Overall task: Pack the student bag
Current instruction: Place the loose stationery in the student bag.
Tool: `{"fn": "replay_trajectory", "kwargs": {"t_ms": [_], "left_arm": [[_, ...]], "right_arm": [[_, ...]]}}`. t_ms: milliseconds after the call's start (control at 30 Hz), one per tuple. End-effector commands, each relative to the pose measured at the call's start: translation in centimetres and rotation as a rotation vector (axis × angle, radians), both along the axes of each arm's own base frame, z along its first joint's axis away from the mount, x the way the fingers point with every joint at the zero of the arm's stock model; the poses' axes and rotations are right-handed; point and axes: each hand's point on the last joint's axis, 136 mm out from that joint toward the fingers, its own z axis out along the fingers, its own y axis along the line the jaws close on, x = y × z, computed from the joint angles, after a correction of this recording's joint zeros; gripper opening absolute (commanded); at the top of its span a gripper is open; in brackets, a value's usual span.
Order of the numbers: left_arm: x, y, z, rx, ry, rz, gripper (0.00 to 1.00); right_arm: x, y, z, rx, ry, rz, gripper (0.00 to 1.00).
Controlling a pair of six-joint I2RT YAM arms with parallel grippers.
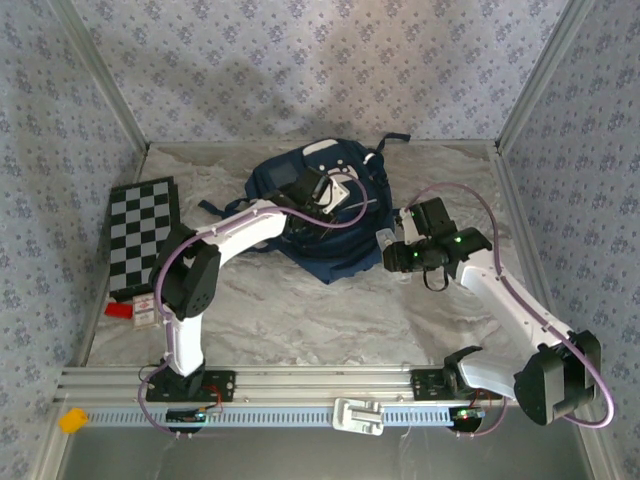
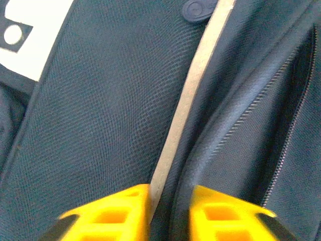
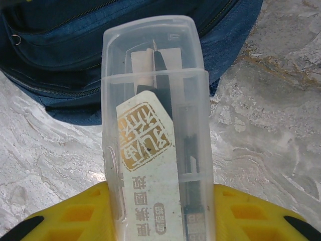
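Now the left gripper (image 2: 170,193) pinches the bag (image 2: 110,125) at its stripe (image 2: 185,110), narrow fingers, likely to hold the zip (image 2: 281,125) open; right gripper (image 3: 160,196) clamps 1 clear case (image 3: 150,75), bag just ahead, ready to load.

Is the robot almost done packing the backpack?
Not yet. Done: a zipper on the student bag looks open. In hand: the left gripper seems to pinch the bag's edge; the right gripper holds a clear plastic case beside it. Left: that case, the checkerboard and a red-and-white item lie outside the bag.
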Motion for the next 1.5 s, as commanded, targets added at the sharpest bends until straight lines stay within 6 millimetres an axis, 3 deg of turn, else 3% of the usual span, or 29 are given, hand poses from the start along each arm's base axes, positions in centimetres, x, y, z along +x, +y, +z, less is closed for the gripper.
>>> {"fn": "replay_trajectory", "kwargs": {"t_ms": [0, 33, 200, 367, 667, 800, 900, 1067, 1267, 1367, 1467], "left_arm": [[1.1, 0.1, 4.1, -0.057, -0.048, 0.049, 0.04], [1.1, 0.1, 4.9, -0.076, -0.051, 0.066, 0.00], [-0.1, -1.6, 10.2, -0.249, -0.049, 0.144, 0.00], [-1.5, -3.8, 12.9, -0.344, -0.028, 0.227, 0.00], [-2.1, -5.8, 13.6, -0.523, 0.113, 0.386, 0.00], [-2.2, -6.5, 13.2, -0.559, 0.127, 0.407, 0.00], [-2.1, -6.2, 13.1, -0.554, 0.126, 0.414, 0.00], [-2.1, -6.0, 12.8, -0.540, 0.123, 0.411, 0.00], [-2.3, -6.1, 12.7, -0.541, 0.136, 0.402, 0.00], [-2.4, -6.2, 12.8, -0.549, 0.143, 0.397, 0.00], [-2.5, -6.4, 12.6, -0.555, 0.154, 0.396, 0.00]], "right_arm": [[0.4, 0.5, 0.1, 0.030, 0.012, -0.010, 0.37], [0.5, 0.6, 0.1, 0.032, 0.016, -0.015, 0.37], [1.8, 1.3, -0.4, 0.065, 0.042, -0.073, 0.38], [4.7, 2.2, 0.1, 0.086, 0.012, -0.128, 0.41], [10.5, 2.7, -1.7, 0.087, 0.019, -0.300, 0.41], [12.2, 3.8, -2.1, 0.153, 0.006, -0.363, 0.45], [12.9, 4.8, -2.0, 0.231, 0.001, -0.399, 0.54], [12.5, 6.1, -1.6, 0.327, 0.030, -0.372, 0.61], [9.2, 5.3, -2.7, 0.339, 0.083, -0.367, 0.60], [8.0, 5.9, -3.5, 0.378, 0.111, -0.360, 0.56], [8.6, 7.7, -2.7, 0.462, 0.085, -0.325, 0.44]]}}
